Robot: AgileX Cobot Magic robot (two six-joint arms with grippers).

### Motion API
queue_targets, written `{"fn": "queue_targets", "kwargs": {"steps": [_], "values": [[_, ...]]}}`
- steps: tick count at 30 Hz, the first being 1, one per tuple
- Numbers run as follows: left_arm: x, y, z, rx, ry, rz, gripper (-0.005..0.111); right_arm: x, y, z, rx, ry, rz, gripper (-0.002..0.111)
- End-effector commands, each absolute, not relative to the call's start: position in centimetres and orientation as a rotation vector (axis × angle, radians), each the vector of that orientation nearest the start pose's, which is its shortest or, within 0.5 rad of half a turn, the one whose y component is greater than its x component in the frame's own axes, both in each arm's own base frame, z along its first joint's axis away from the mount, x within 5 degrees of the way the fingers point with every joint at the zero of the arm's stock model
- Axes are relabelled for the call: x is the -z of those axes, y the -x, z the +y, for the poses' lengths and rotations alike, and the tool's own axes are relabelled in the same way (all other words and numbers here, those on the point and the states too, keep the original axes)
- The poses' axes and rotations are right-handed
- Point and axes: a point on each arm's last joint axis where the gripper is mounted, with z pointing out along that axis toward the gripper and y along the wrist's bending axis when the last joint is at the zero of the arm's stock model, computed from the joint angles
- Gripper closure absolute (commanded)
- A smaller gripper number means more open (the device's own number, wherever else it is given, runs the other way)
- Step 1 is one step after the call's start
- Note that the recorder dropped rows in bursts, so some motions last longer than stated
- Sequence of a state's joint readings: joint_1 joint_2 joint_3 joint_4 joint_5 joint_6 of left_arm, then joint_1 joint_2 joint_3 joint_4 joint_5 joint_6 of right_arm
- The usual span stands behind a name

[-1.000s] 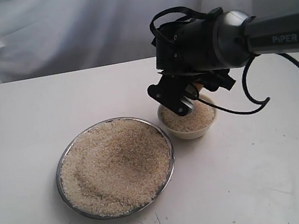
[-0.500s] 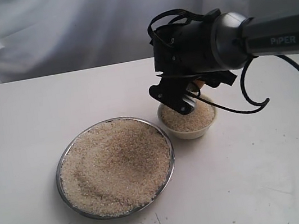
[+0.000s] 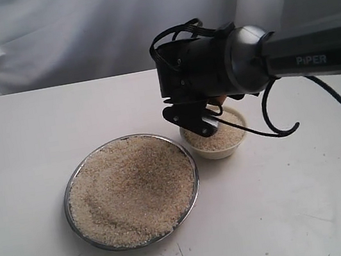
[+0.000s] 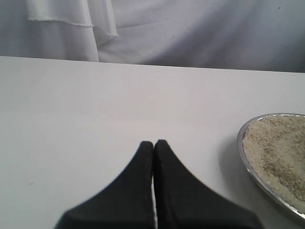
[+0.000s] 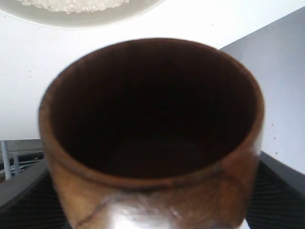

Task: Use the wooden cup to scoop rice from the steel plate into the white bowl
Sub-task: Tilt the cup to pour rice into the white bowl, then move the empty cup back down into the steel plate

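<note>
Wooden cup [image 5: 151, 138], empty and clenched in the right gripper [image 3: 198, 118], hung over the white bowl [image 3: 218, 148]; the steel plate [image 3: 70, 183] lay leftward.

"piper" in pale letters, on the right arm [image 3: 315, 56]

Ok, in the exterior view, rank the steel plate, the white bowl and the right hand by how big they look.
Largest to smallest:
1. steel plate
2. right hand: its whole dark body shows above the bowl, so it looks bigger than the bowl, though its nearness to the camera makes this unsure
3. white bowl, about half the plate's width.
</note>
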State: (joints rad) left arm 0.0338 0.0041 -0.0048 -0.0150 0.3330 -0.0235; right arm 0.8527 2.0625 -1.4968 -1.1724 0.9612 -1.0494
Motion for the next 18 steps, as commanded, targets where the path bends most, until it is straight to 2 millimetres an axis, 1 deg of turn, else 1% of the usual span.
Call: {"fn": "queue_targets", "kwargs": {"steps": [1,5,8,13,15,16,17,18], "values": [[-18.4,-5.4,0.1,0.008,0.058,1.801,0.107,-21.5,-33.2,28.6,1.532,2.638,0.732,0.108],[-18.4,-5.4,0.1,0.008,0.058,1.801,0.107,-21.4,-33.0,28.7,1.529,2.642,0.738,0.108],[-18.4,-5.4,0.1,0.008,0.058,1.801,0.107,-21.1,-32.8,28.5,1.473,2.64,0.819,0.108],[-18.4,-5.4,0.1,0.008,0.058,1.801,0.107,-20.4,-32.8,28.1,1.278,2.563,1.071,0.108],[-18.4,-5.4,0.1,0.008,0.058,1.801,0.107,-20.5,-32.7,28.1,1.207,2.534,1.124,0.108],[-18.4,-5.4,0.1,0.008,0.058,1.801,0.107,-20.7,-32.6,28.3,1.135,2.499,1.153,0.108],[-18.4,-5.4,0.1,0.008,0.058,1.801,0.107,-20.9,-32.6,28.5,1.102,2.468,1.169,0.108],[-18.4,-5.4,0.1,0.008,0.058,1.801,0.107,-21.4,-32.5,29.1,1.016,2.366,1.208,0.108]]}}
